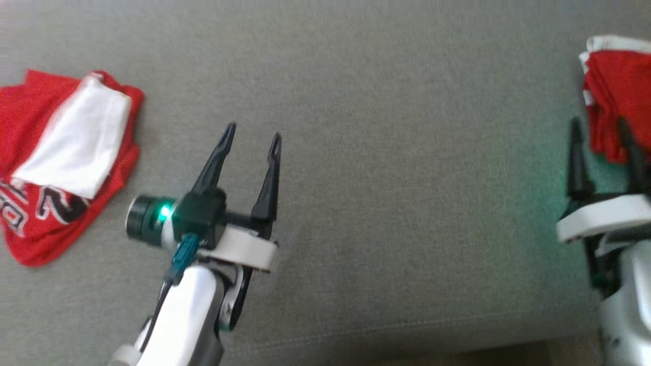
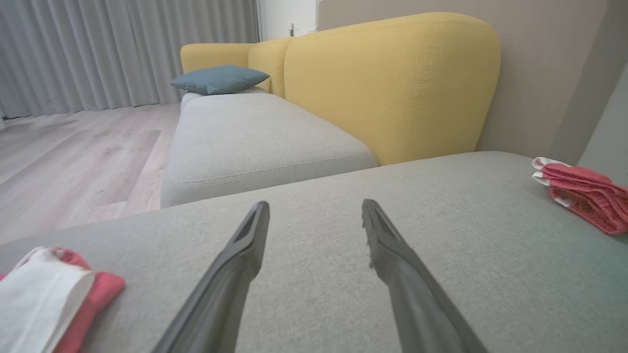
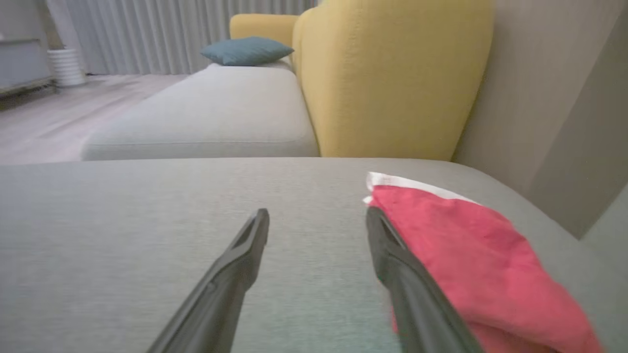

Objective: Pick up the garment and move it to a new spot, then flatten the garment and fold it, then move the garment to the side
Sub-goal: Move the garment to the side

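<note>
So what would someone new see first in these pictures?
The bright red clothes on the grey cushion: a crumpled red and white jersey at the far left and a folded red garment at the far right. Next, the left hand, its two dark fingers spread open over the middle, and the right hand, open beside the folded red garment. Behind rises a big yellow sofa back.
</note>
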